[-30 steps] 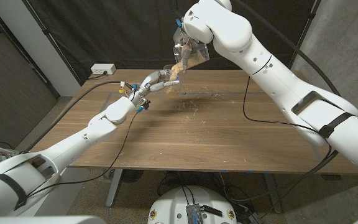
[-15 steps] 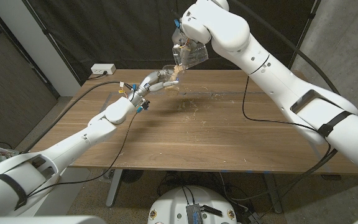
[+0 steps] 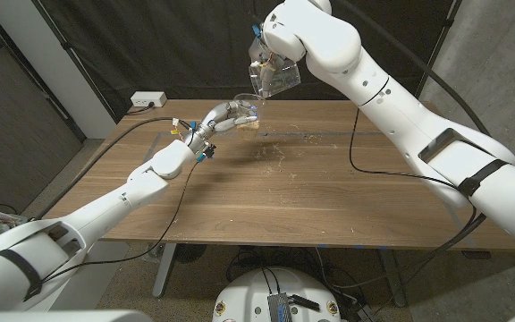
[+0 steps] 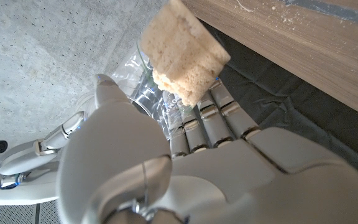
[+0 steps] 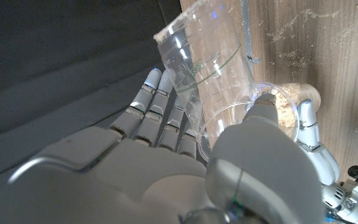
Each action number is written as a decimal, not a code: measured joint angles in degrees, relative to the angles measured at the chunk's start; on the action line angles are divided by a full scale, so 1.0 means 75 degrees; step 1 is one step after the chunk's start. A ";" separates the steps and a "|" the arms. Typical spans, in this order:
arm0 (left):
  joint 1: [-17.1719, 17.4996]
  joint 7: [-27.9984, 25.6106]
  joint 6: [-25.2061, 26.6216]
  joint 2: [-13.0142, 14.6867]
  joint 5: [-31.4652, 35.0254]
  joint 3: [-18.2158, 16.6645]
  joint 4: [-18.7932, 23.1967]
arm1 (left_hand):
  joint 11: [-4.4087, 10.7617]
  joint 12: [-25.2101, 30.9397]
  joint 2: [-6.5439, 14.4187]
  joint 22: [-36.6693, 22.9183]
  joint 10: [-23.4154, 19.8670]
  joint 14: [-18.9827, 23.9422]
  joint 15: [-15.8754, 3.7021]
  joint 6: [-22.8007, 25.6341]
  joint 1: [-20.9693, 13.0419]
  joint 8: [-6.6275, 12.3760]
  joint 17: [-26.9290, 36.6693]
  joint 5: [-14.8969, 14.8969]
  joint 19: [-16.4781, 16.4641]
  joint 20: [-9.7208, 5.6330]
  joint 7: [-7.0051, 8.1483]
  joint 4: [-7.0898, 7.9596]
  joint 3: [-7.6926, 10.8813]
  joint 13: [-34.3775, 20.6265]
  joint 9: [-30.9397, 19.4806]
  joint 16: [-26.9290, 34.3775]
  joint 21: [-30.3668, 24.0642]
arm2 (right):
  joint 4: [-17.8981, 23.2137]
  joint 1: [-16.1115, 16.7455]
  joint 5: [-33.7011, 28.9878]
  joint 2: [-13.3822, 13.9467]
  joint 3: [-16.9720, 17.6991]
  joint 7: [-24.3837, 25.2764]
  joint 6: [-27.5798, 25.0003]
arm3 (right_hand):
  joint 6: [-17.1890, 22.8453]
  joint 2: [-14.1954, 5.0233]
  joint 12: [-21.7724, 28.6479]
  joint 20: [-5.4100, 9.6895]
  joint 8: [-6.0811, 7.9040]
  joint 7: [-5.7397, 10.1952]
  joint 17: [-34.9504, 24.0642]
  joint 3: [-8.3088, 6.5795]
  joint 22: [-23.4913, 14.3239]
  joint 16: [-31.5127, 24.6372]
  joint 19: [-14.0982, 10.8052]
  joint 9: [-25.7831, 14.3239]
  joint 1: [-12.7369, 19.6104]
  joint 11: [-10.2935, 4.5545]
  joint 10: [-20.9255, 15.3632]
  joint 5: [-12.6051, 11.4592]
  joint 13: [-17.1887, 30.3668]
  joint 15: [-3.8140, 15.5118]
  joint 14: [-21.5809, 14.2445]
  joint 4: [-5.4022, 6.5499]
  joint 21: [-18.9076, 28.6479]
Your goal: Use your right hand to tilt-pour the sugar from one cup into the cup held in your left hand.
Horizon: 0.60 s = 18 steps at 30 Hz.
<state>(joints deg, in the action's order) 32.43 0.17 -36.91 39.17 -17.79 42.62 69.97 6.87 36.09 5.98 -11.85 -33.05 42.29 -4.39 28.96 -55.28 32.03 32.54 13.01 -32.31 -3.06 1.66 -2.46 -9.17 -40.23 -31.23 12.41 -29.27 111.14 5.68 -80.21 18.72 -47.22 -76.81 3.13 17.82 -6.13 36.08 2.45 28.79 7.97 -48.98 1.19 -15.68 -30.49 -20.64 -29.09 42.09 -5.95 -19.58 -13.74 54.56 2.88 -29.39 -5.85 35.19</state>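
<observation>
The sugar [image 4: 185,59] now sits in the lower cup [image 3: 245,109], gripped by the left hand [image 3: 223,118] above the tabletop [image 3: 311,192]. At one o'clock, the right hand [image 3: 271,63] holds the tilted, seemingly empty cup [image 3: 271,79]. Pouring looks finished; next, tilt it upright.

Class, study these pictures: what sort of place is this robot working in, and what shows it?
Probably a lab or test room, not a home: a bare wooden table backed by dark curtains, a power strip at its far corner, and a concrete wall.
</observation>
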 measured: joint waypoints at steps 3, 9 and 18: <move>-0.0010 0.0008 -0.0021 -0.0027 -0.0009 0.0001 -0.0062 | 0.0000 0.0000 0.0000 0.0000 0.0000 0.0001 -0.0001 0.0000 0.0000 0.0000 0.0000 0.0000 0.0000 0.0000 0.0000 0.0000 0.0000 0.0000 0.0000 0.0000 0.0000 | 0.0041 0.0027 0.0000 -0.0001 0.0068 0.0018 -0.0193 | 0.0015 -0.0002 0.0000 0.0000 -0.0001 -0.0013 -0.0034 0.0000 0.0000 0.0000 0.0000 0.0002 0.0000 0.0000 0.0000 0.0000 0.0000 0.0000 0.0000 0.0000 0.0000; -0.0019 0.0020 -0.0174 -0.0099 -0.0045 0.0001 -0.0185 | 0.0001 0.0000 0.0000 0.0000 0.0000 0.0000 0.0000 0.0000 0.0000 -0.0002 0.0000 0.0000 0.0000 0.0000 -0.0001 0.0001 -0.0001 0.0000 0.0001 0.0000 0.0000 | 0.0273 0.0210 0.0118 -0.0071 0.0552 0.0098 -0.0751 | 0.0082 -0.0012 0.0000 0.0000 0.0035 -0.0025 -0.0035 0.0000 0.0000 0.0054 0.0000 0.0006 -0.0006 0.0000 0.0000 -0.0040 0.0000 0.0000 0.0000 0.0000 0.0000; -0.0021 0.0056 -0.0526 -0.0287 -0.0198 -0.0026 -0.0496 | 0.0005 -0.0001 0.0000 0.0018 0.0004 0.0000 0.0000 -0.0001 0.0000 0.0029 0.0000 0.0000 0.0000 0.0001 -0.0001 0.0022 -0.0022 0.0000 0.0006 0.0000 -0.0029 | 0.0713 0.0684 0.0756 -0.0186 0.1501 0.0436 -0.1997 | 0.0152 -0.0051 0.0001 0.0029 0.0036 -0.0039 -0.0069 -0.0024 0.0033 0.0054 -0.0029 0.0000 0.0031 0.0026 -0.0026 -0.0041 -0.0013 -0.0029 -0.0029 -0.0024 0.0028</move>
<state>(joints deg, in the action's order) 32.27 0.59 -40.86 37.02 -19.27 42.43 66.25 6.91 36.08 5.99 -11.71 -33.02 42.28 -4.39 28.96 -55.28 32.25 32.54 13.01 -32.31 -3.06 1.65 -2.30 -9.33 -40.23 -31.18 12.41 -29.48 116.49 10.81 -74.54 17.33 -35.97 -73.55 -11.85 18.96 -6.51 36.08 2.66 29.06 7.68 -49.50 1.02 -15.43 -30.08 -20.86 -29.09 42.33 -5.76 -19.78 -14.05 54.46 2.66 -29.61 -6.03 35.41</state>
